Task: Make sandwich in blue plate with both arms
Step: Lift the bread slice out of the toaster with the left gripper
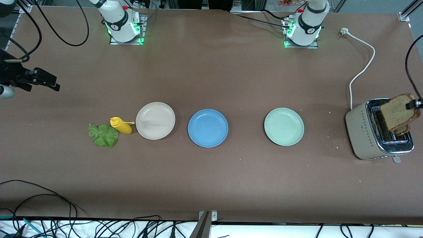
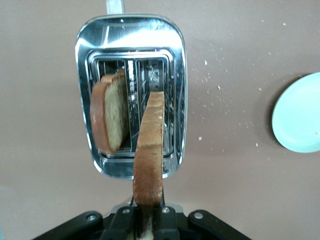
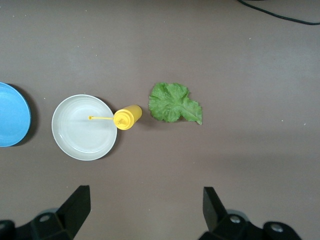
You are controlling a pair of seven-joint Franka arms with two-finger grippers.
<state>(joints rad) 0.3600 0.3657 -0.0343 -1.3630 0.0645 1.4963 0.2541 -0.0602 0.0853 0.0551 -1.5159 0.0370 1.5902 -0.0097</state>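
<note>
Over the toaster (image 1: pixel 378 132), your left claw (image 2: pixel 148 210) pinches one toast slice (image 2: pixel 149 160) by its edge; it may twist free before reaching the blue plate (image 1: pixel 208 128). Your right claw (image 3: pixel 145 210) waits agape above the bench (image 1: pixel 211 185).

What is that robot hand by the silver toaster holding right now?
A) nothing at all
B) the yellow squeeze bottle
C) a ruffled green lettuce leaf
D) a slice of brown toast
D: the left gripper is shut on a slice of brown toast, lifted over the silver toaster; a second slice sits in its slot.
</note>
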